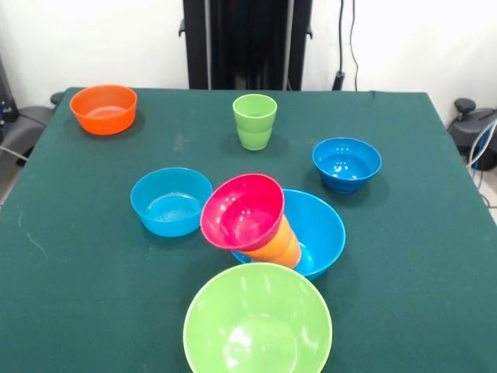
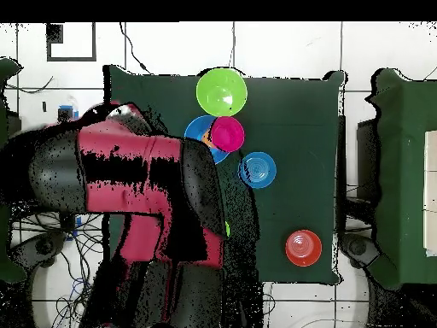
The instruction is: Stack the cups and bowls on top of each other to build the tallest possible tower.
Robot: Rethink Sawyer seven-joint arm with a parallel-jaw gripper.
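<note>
Dark green cloth covers the table, with a white wall and a black column behind it in the front view. On the cloth, a large lime green bowl sits at the near edge, its lower rim cut off by the picture. Just behind it a large blue bowl holds a tilted orange-yellow cup, and a pink-red bowl is tipped on that cup, its opening facing the camera, so only the cup's side shows; this leaning pile is the only tower on the table. A small blue bowl stands just beside the pile, a second small blue bowl farther back on the other side, a light green cup upright near the middle rear, and an orange bowl alone by a far corner. From above, the red and black arm spreads over much of the table, hiding the light green cup and one small blue bowl; the lime green bowl, pink-red bowl, one small blue bowl and orange bowl stay clear of it. The gripper itself cannot be picked out under the arm's bulk, so whether its fingers are apart or together cannot be told. A purple bowl does not show in either view.
</note>
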